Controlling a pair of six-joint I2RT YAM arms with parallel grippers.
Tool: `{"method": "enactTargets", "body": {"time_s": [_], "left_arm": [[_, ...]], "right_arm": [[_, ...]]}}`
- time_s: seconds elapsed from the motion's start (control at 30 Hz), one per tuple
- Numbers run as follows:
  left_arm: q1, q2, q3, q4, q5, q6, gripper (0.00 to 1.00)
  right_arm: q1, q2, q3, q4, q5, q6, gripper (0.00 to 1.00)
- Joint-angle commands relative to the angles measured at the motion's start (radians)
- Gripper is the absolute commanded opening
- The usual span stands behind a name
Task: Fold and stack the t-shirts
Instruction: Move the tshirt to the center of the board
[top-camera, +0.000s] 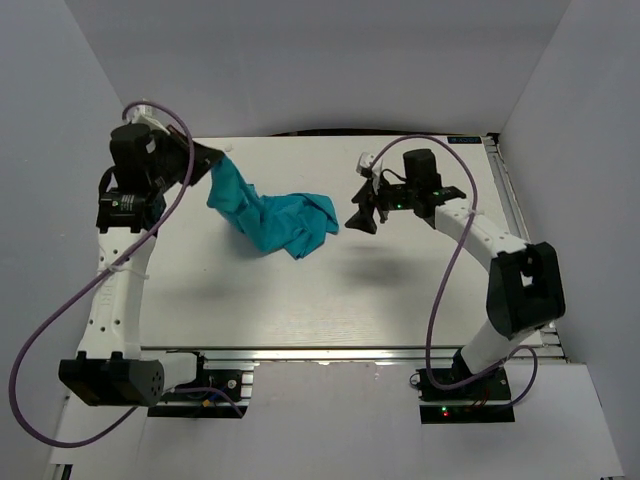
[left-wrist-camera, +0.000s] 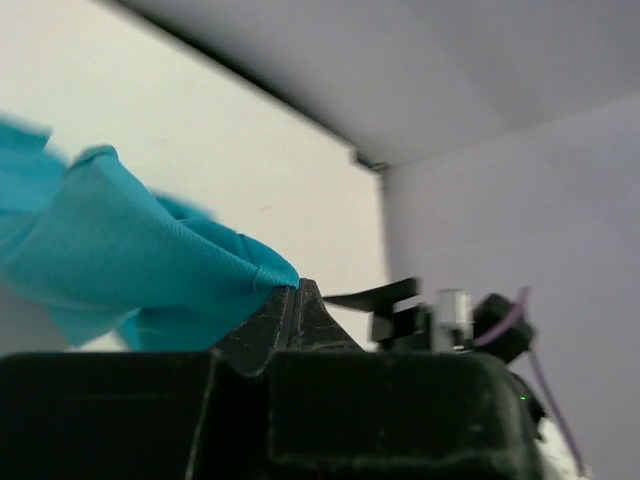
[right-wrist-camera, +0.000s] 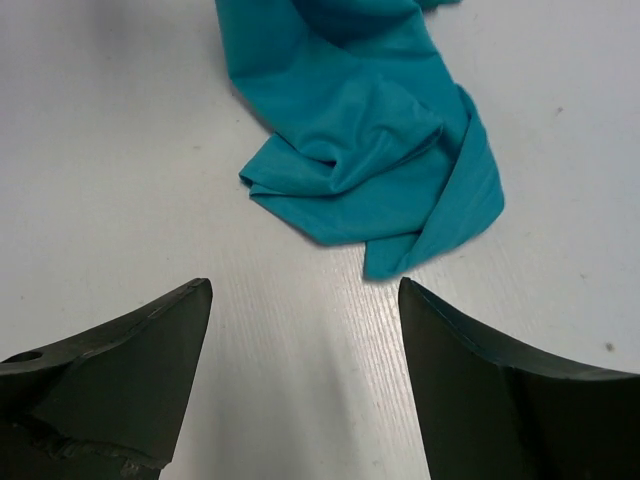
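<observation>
Top external view, nearest things first: two white-and-black robot arms stand bolted at the front edge, the left arm and the right arm. Both reach out over one pale, wood-grained rectangular table. There are two grippers, each with two fingers, and only one garment, a plain teal soft-cloth t-shirt with no print.

The right gripper hangs above the right-middle of the table, a little apart from the t-shirt's right end. Right wrist view shows its two dark fingers spread wide with nothing between them. Beyond them the bunched end of the t-shirt lies on the table, gathered into soft rolled folds, with one pointed corner reaching toward the camera.

Farther back, the left gripper is raised near the table's far-left corner. Left wrist view shows its two black fingers pressed together, pinching a stitched edge of the t-shirt right at their tips. From that pinch the cloth hangs away in a broad, smooth fold.

The t-shirt is unfolded and crumpled. One end is lifted at the left gripper, the fabric slopes down rightward across the far-middle of the table, and the other end is heaped on the surface. Whether the pinched edge is a sleeve or the bottom hem cannot be told.
</observation>
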Motion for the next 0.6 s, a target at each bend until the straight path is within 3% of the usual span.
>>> {"method": "enactTargets", "body": {"time_s": [0.0,0.2,0.4,0.57], "left_arm": [[0.001,-0.002,-0.103,-0.102,-0.171,0.084,0.00],[0.010,-0.040,-0.200,-0.165,-0.379,0.123,0.00],[0.010,-0.081,-0.252,-0.166,-0.419,0.109,0.00],[0.010,-0.101,-0.260,-0.188,-0.436,0.105,0.00]], "right_arm": [[0.029,0.096,0.095,-0.080,-0.035,-0.024,0.81],[0.090,0.205,0.162,-0.111,-0.029,-0.028,0.80],[0.132,0.349,0.270,-0.024,0.000,0.035,0.80],[0.144,0.531,0.460,0.034,0.081,0.292,0.74]]}}
